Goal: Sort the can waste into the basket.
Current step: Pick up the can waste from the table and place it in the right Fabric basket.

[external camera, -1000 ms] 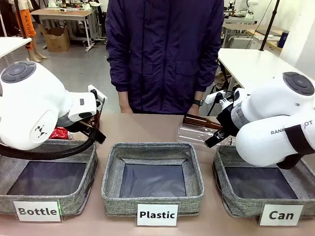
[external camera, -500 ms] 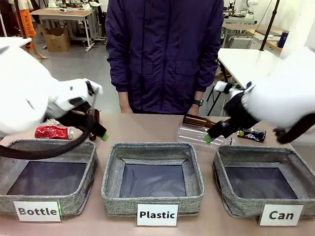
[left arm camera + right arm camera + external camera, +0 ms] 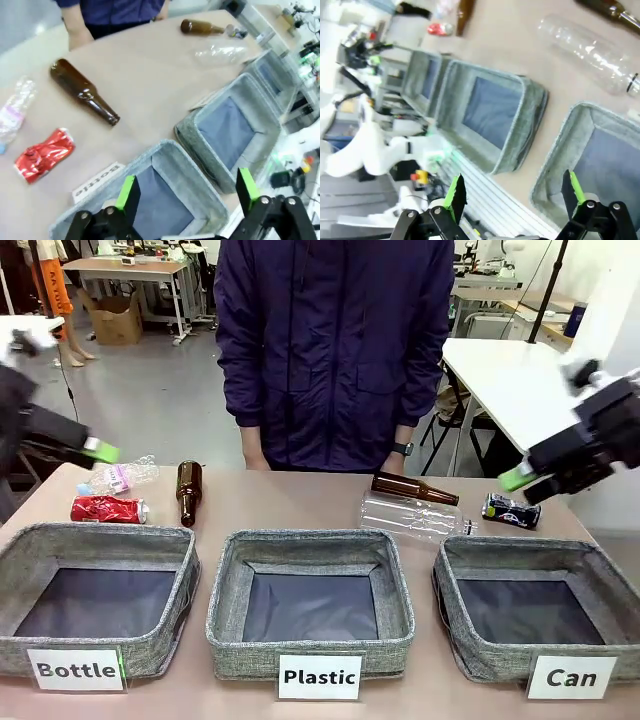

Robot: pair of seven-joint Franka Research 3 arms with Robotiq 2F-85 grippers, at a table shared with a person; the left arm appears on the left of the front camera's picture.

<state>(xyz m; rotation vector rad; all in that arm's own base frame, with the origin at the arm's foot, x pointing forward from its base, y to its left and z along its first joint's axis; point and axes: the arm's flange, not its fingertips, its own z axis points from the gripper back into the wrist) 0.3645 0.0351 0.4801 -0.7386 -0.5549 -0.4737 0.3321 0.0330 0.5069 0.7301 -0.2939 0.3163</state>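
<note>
The can waste is seen crushed: red can [image 3: 108, 509], white-marked; dark can [image 3: 510, 510], dented. Left gripper [image 3: 186, 192] and right gripper [image 3: 512, 192] are held spread, empty.

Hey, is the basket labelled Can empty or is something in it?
Empty: the Can basket shows a bare dark bottom. The red crushed can and the dark crushed can lie on the table.

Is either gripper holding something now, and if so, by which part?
Nothing is held. The left gripper and right gripper are open and empty; the red can and dark can lie on the table.
</note>
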